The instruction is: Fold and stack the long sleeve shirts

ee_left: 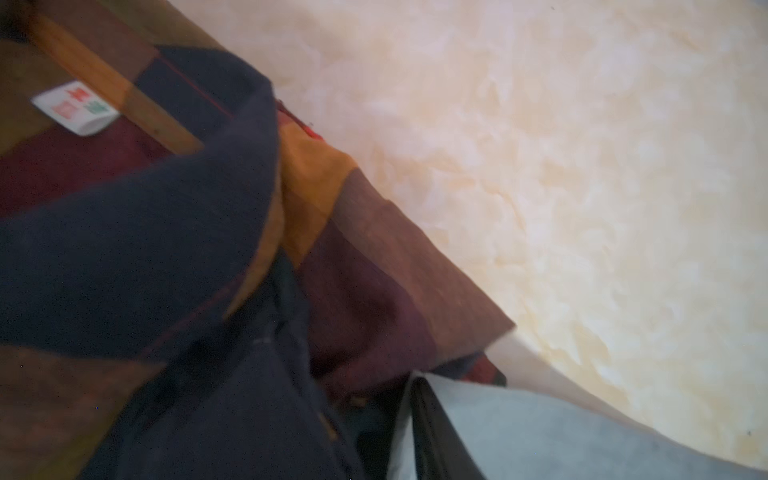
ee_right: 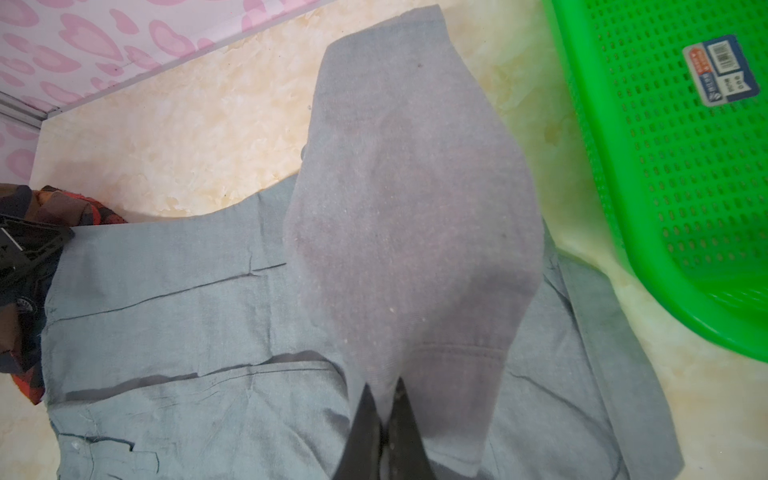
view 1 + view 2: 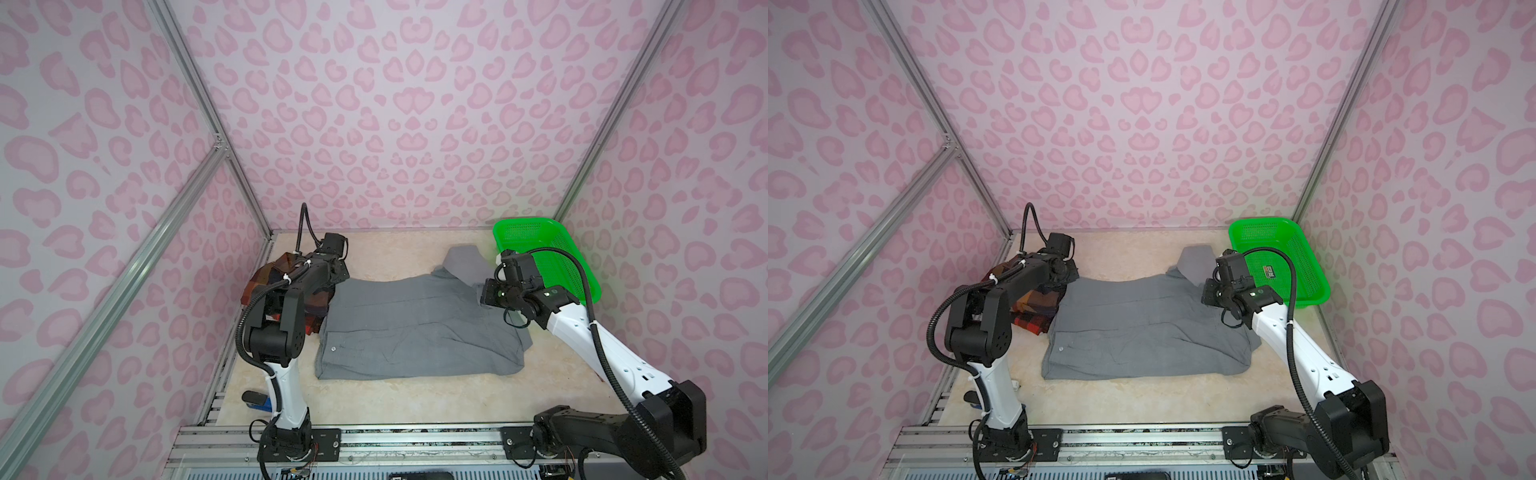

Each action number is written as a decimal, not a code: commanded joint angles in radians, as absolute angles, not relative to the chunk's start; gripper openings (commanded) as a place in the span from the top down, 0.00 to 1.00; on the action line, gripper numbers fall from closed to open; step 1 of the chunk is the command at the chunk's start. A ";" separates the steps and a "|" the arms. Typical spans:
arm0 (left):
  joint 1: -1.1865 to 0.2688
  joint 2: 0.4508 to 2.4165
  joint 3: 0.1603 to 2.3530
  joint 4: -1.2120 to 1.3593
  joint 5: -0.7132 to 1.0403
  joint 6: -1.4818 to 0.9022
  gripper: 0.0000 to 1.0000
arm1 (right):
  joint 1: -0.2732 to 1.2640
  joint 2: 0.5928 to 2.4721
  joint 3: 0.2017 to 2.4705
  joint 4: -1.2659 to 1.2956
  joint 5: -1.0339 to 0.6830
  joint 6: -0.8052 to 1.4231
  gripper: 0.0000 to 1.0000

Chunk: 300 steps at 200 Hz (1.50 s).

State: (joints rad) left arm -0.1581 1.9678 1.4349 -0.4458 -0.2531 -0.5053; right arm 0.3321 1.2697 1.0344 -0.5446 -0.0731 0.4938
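Note:
The gray long sleeve shirt (image 3: 415, 328) (image 3: 1142, 328) lies spread and partly folded in the middle of the table. My right gripper (image 3: 484, 293) (image 3: 1206, 295) (image 2: 384, 399) is shut on a piece of this shirt's cloth (image 2: 415, 208), which stands lifted off the table at the back right. The plaid long sleeve shirt (image 3: 266, 274) (image 3: 1034, 303) (image 1: 124, 249) lies bunched at the left, partly under my left arm. My left gripper (image 3: 338, 274) (image 3: 1071, 272) hovers at the gray shirt's back left corner. In the left wrist view only one dark finger (image 1: 432, 432) shows between plaid and gray cloth.
A green mesh basket (image 3: 536, 237) (image 3: 1258, 228) (image 2: 582, 166) stands at the back right, close behind my right wrist, with only a label inside. Bare beige table (image 3: 395, 399) runs along the front. A small dark and blue object (image 3: 255, 401) lies by the left arm's base. Pink patterned walls enclose the table.

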 commanded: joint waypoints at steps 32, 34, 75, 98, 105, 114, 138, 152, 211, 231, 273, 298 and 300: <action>-0.117 2.001 1.417 -0.440 -0.256 -0.512 0.65 | 0.344 1.266 1.029 -0.546 -0.086 0.498 1.00; -0.116 2.004 1.417 -0.440 -0.258 -0.511 0.65 | 0.344 1.267 1.030 -0.547 -0.086 0.498 1.00; -0.058 2.015 1.415 -0.442 -0.220 -0.519 0.65 | 0.347 1.257 1.039 -0.561 -0.079 0.493 1.00; -0.053 2.009 1.446 -0.473 -0.260 -0.501 0.65 | 0.351 1.249 1.029 -0.560 -0.082 0.495 1.00; -0.042 2.013 1.450 -0.480 -0.254 -0.502 0.65 | 0.353 1.248 1.027 -0.558 -0.083 0.497 1.00; -0.028 2.017 1.453 -0.487 -0.246 -0.511 0.65 | 0.357 1.248 1.023 -0.557 -0.086 0.498 1.00; 0.005 2.008 1.444 -0.492 -0.255 -0.520 0.65 | 0.361 1.238 1.019 -0.560 -0.086 0.501 1.00; 0.028 2.005 1.450 -0.496 -0.239 -0.529 0.65 | 0.361 1.231 1.016 -0.563 -0.086 0.502 1.00; -0.008 1.914 1.450 -0.465 -0.089 -0.562 0.42 | 0.365 1.222 1.015 -0.562 -0.093 0.505 1.00; -0.063 1.901 1.459 -0.467 -0.083 -0.565 0.38 | 0.367 1.224 1.021 -0.561 -0.094 0.507 1.00; -0.115 2.018 1.530 -0.528 -0.112 -0.564 0.37 | 0.376 1.226 1.033 -0.564 -0.094 0.511 1.00; -0.121 2.079 1.564 -0.557 -0.127 -0.587 0.37 | 0.381 1.224 1.038 -0.564 -0.095 0.511 1.00; -0.123 2.082 1.568 -0.560 -0.128 -0.589 0.37 | 0.381 1.224 1.039 -0.564 -0.094 0.512 1.00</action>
State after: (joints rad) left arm -0.1158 2.0346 1.5276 -0.5053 -0.1040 -0.5575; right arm 0.3775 1.2255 1.0306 -0.5674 -0.0875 0.5053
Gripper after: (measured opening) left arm 0.631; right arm 0.049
